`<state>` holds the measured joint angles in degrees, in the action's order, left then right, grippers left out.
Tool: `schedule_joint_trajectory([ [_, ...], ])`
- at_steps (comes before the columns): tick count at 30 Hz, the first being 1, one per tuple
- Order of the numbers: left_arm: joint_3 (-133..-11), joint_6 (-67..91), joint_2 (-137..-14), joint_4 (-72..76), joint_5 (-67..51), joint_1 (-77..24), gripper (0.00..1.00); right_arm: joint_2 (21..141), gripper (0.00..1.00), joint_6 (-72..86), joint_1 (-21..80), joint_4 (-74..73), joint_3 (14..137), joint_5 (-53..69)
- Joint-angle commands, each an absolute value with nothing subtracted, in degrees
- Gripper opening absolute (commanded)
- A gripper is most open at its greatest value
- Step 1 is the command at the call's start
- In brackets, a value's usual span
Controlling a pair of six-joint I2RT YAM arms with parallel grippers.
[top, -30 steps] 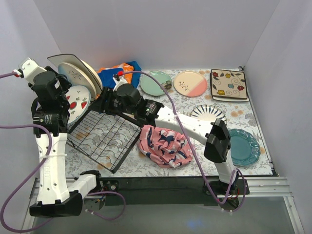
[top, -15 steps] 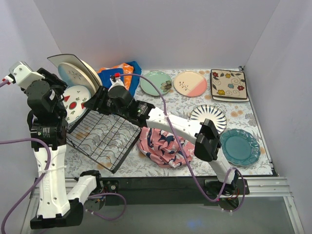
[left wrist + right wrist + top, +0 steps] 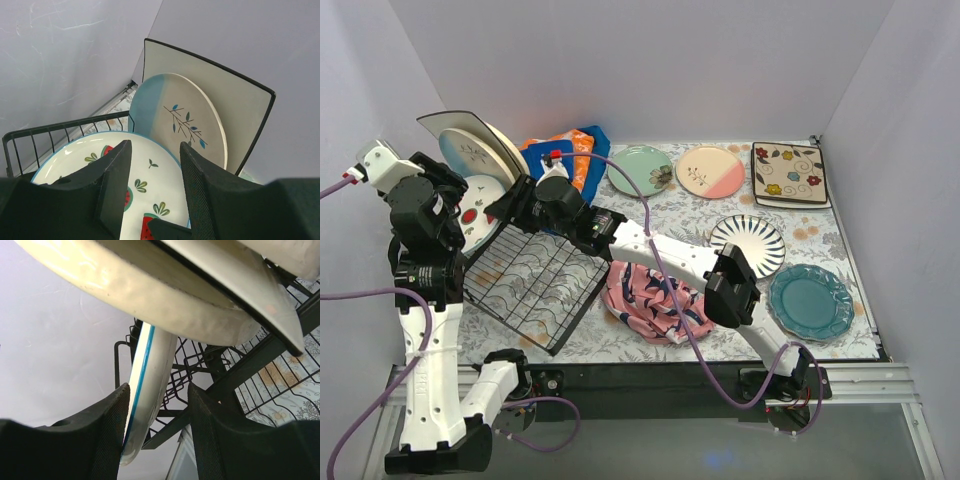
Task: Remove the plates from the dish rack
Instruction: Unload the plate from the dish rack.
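Observation:
The black dish rack (image 3: 535, 285) stands at the left and holds four upright plates: a cream square one (image 3: 450, 124), a round cream one behind it, a cream-and-blue one (image 3: 470, 155) and a white one with red watermelon marks (image 3: 482, 205). My left gripper (image 3: 155, 195) is open just over the watermelon plate's (image 3: 150, 172) face, with the cream-and-blue plate (image 3: 185, 120) and the square plate (image 3: 240, 110) behind. My right gripper (image 3: 155, 435) is open around the blue-rimmed edge of the white plate (image 3: 150, 375). That rim touches the left finger (image 3: 107, 435), with a gap to the right one.
On the table lie a mint green plate (image 3: 640, 170), a cream-and-pink plate (image 3: 710, 171), a square flowered plate (image 3: 790, 174), a striped plate (image 3: 747, 236) and a teal plate (image 3: 810, 301). A pink patterned cloth (image 3: 655, 300) lies by the rack, and blue-orange cloths (image 3: 570, 150) at the back.
My right arm has reached farther left, bringing its jaws round the white plate's rim. My left wrist swung left and up, then came partly back.

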<state>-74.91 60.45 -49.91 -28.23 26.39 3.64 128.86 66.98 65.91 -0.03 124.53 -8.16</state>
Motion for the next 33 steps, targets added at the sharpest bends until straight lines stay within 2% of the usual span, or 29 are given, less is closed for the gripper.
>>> schedule_joint_trajectory([
  [1, -74.6, 59.9, -48.1, -27.2, 26.3, 4.0, 0.42, 129.6, 0.55, 66.9, 65.2, 3.8, 126.7, -8.8],
  [19, -74.0, 59.2, -45.4, -27.3, 26.5, 4.0, 0.42, 130.2, 0.47, 69.1, 64.8, 5.6, 124.7, -7.9],
  [25, -71.7, 59.1, -45.1, -26.5, 27.4, 3.9, 0.43, 129.9, 0.29, 69.7, 64.5, 6.1, 124.1, -6.7],
  [26, -71.4, 59.0, -45.1, -26.4, 27.5, 4.0, 0.42, 129.0, 0.24, 69.9, 64.4, 6.7, 123.4, -6.7],
  [33, -71.1, 58.9, -45.4, -26.2, 27.2, 3.9, 0.43, 126.4, 0.01, 72.8, 63.8, 13.0, 116.7, -5.5],
])
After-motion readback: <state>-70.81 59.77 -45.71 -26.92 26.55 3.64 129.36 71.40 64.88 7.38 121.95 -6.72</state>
